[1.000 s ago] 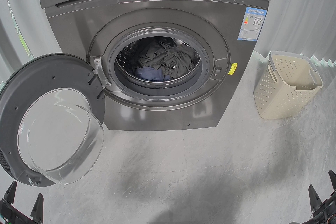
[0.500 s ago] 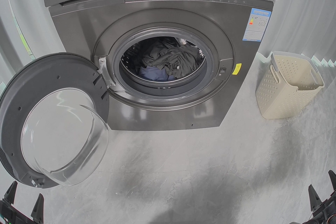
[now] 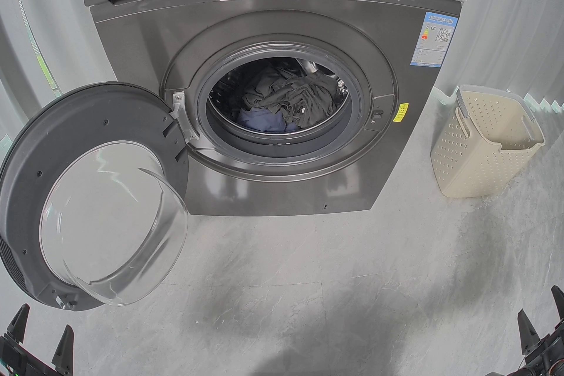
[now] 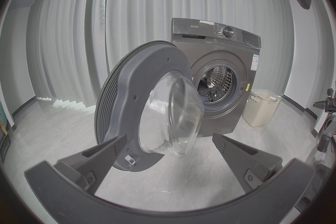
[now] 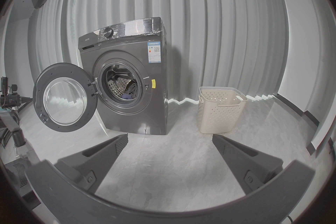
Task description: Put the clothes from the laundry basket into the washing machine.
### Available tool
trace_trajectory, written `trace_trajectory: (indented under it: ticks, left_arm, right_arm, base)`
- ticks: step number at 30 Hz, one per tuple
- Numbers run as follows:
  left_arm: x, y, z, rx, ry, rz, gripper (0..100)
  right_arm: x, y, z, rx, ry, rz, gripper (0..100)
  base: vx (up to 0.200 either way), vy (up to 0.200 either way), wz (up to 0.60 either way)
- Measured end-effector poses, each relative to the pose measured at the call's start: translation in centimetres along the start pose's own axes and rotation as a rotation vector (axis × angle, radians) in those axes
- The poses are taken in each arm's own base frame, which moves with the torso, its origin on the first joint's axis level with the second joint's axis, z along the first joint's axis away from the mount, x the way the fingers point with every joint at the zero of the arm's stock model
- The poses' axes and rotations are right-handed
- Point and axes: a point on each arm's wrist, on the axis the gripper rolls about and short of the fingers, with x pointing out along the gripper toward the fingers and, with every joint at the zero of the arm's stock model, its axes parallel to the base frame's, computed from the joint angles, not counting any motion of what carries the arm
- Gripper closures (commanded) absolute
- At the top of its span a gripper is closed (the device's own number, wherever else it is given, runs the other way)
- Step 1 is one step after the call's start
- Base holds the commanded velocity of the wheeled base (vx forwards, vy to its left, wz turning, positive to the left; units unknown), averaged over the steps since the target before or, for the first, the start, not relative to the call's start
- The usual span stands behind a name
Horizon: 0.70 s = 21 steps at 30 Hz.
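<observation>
Grey floor [image 3: 329,289] is overhung at the frame's lower corners by the left gripper [image 3: 42,330] and right gripper [image 3: 539,312], held low, splayed and empty, while at upper centre the clothes [image 3: 288,95], judged soft, light and limp and best pinched at a raised fold, are heaped in the washing machine [image 3: 147,36]

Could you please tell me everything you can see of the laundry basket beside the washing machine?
The laundry basket is cream, apparently plastic, with walls pierced by rows of small holes, a greyer rim and a handle on each of two opposite sides. It narrows slightly toward its base. It stands upright on the grey floor, to the robot's right of the washing machine and apart from it, in front of the curtain. No clothes show in the visible part of its inside. Only the floor touches it.
</observation>
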Motion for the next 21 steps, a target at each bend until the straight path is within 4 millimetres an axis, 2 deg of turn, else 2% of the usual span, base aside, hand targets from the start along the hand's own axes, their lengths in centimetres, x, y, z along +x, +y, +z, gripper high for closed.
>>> trace_trajectory:
  ticks: [3,20,21]
  left_arm:
    - [0.00,0.00,0.00,0.000,0.000,0.000,0]
    - [0.01,0.00,0.02,-0.001,0.000,0.000,0]
    - [0.01,0.00,0.01,0.000,0.000,0.000,0]
  right_arm:
    - [0.00,0.00,0.00,0.000,0.000,0.000,0]
    - [0.00,0.00,0.00,0.000,0.000,0.001,0]
    - [0.00,0.00,0.00,0.000,0.000,0.002,0]
  base:
    - [0.000,0.000,0.60]
    - [0.000,0.000,0.00]
    - [0.000,0.200,0.00]
